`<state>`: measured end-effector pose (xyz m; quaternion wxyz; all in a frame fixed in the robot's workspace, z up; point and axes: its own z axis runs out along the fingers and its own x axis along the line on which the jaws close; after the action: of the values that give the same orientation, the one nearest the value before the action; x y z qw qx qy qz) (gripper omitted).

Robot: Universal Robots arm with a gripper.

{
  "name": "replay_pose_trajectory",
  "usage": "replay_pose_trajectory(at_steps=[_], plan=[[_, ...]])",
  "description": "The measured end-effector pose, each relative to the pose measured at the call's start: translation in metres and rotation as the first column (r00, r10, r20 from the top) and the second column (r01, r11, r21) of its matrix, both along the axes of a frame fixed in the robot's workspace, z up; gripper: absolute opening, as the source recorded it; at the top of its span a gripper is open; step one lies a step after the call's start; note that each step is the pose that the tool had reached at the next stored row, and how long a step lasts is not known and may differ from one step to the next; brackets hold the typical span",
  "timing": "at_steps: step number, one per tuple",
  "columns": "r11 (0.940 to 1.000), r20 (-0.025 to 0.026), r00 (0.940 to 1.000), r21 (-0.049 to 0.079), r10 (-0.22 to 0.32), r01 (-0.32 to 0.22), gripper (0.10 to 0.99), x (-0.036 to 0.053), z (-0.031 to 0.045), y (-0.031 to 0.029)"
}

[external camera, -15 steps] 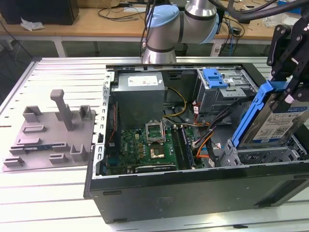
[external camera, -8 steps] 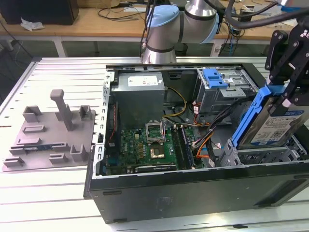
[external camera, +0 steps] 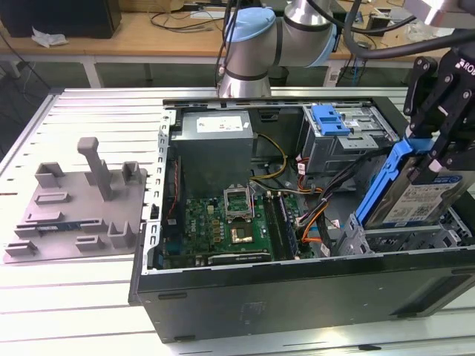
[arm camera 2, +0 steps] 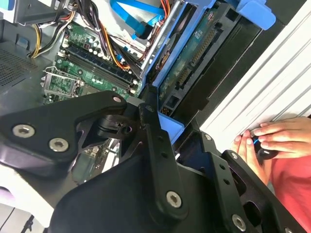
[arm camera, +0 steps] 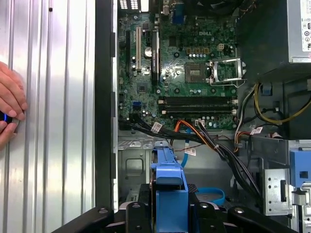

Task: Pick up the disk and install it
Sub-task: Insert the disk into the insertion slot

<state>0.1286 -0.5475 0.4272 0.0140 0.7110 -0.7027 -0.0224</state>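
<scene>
At the exterior view's right, above the open computer case (external camera: 297, 297), the end effector (external camera: 434, 152) is opening around the tilted disk (external camera: 421, 196). A person's hand (arm camera: 9, 109) lies on the counter (arm camera: 58, 121) beside the case

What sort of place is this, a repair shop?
Likely a robotics lab or test bench: an opened desktop computer case lies on a slatted metal table, a robot arm is letting go of a hard drive in it, and a cable-strewn workbench stands behind.

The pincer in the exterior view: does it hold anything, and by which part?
The pincer is letting go of the flat silver blue-framed hard drive at its upper end.
</scene>
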Motion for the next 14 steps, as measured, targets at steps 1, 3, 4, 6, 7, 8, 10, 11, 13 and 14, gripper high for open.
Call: replay_pose_trajectory(at_steps=[1,3,4,6,7,8,10,11,13,14], plan=[[1.0000,0.0000,1.0000,0.000,0.000,0.000,0.369,0.0000,-0.0012,0.0000],[1.0000,0.0000,1.0000,0.000,0.000,0.000,0.369,0.0000,-0.0028,0.0000],[1.0000,0.0000,1.0000,0.000,0.000,0.000,0.369,0.0000,-0.0037,0.0000],[1.0000,0.0000,1.0000,0.000,0.000,0.000,0.369,0.0000,-0.0059,0.0000],[1.0000,0.0000,1.0000,0.000,0.000,0.000,0.369,0.0000,-0.0069,0.0000],[1.0000,0.0000,1.0000,0.000,0.000,0.000,0.369,0.0000,-0.0079,0.0000],[1.0000,0.0000,1.0000,0.000,0.000,0.000,0.369,0.0000,-0.0110,0.0000],[1.0000,0.0000,1.0000,0.000,0.000,0.000,0.369,0.0000,-0.0119,0.0000],[1.0000,0.0000,1.0000,0.000,0.000,0.000,0.369,0.0000,-0.0144,0.0000],[1.0000,0.0000,1.0000,0.000,0.000,0.000,0.369,0.0000,-0.0153,0.0000]])
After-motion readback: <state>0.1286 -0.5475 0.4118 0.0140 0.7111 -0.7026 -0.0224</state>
